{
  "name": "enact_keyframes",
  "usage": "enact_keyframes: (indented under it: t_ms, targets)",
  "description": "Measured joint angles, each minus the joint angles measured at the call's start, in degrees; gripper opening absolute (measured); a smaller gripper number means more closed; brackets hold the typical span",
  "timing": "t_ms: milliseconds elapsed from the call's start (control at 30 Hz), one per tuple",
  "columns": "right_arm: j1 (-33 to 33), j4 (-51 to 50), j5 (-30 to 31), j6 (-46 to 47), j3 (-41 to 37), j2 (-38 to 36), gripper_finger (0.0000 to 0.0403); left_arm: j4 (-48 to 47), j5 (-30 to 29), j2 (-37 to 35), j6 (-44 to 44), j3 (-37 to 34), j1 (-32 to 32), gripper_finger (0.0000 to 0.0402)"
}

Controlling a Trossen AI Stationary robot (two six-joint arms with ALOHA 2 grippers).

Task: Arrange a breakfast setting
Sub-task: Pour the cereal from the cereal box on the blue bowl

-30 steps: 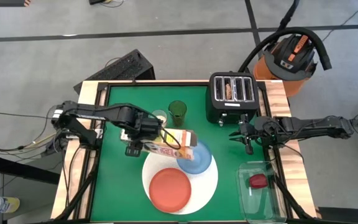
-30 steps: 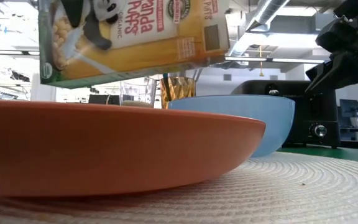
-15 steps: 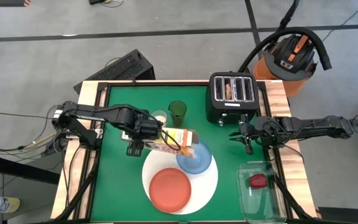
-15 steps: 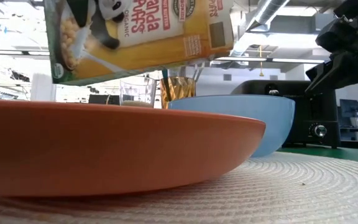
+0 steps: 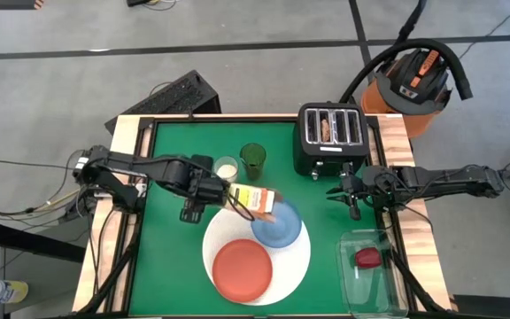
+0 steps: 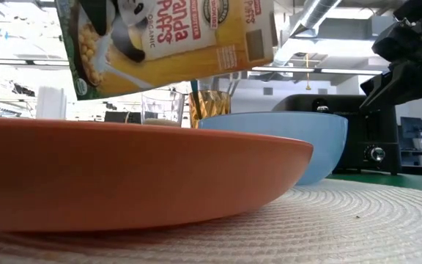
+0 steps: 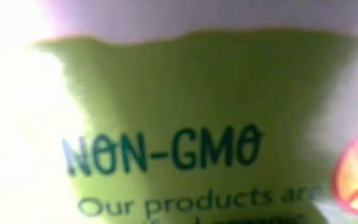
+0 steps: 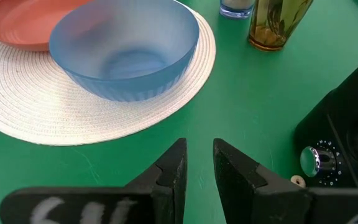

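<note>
While clamped in the left gripper [image 5: 222,194], tilted cereal box [image 5: 253,201] just over the light-blue bowl [image 5: 277,224]

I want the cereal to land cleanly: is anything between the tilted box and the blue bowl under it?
Nothing visible. The left gripper holds the cereal box tilted above the light-blue bowl, whose inside looks empty; the right gripper waits beside the toaster.

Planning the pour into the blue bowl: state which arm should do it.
Left. Its gripper holds the cereal box tilted at the bowl's rim; the right gripper hangs empty beside the toaster.
</note>
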Motion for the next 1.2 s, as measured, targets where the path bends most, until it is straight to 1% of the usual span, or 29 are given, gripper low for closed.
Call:
enact_keyframes:
  t_ms: [100,200,333,367,500,567,767,933,1067,1200]
  targets:
    - [0.0,0.0,0.0,0.0,0.0,0.0,0.0102,0.0,-0.3,0.0,-0.2,0.0,-1.8,0.0241]
    - [0.0,0.0,0.0,0.0,0.0,0.0,0.0102,0.1,-2.4,0.0,-0.5,0.0,-3.6,0.0241]
    - [0.0,0.0,0.0,0.0,0.0,0.0,0.0102,0.1,-3.2,0.0,-0.5,0.0,-4.5,0.0241]
    - [0.0,0.0,0.0,0.0,0.0,0.0,0.0102,0.1,-4.0,0.0,-0.4,0.0,-4.7,0.0241]
    - [0.0,0.0,0.0,0.0,0.0,0.0,0.0102,0.1,-10.0,0.0,0.3,0.0,-5.1,0.0241]
    - [0.0,0.0,0.0,0.0,0.0,0.0,0.0102,0.1,-11.5,0.0,0.6,0.0,-5.1,0.0241]
    - [0.0,0.0,0.0,0.0,0.0,0.0,0.0102,0.1,-12.1,0.0,1.8,0.0,-5.2,0.0241]
    - [0.0,0.0,0.0,0.0,0.0,0.0,0.0102,0.0,-15.1,0.0,6.0,0.0,-5.7,0.0241]
    - [0.0,0.0,0.0,0.0,0.0,0.0,0.0102,0.1,-15.7,0.0,8.2,0.0,-6.3,0.0241]
    - [0.0,0.0,0.0,0.0,0.0,0.0,0.0102,0.1,-19.1,0.0,12.0,0.0,-6.8,0.0241]
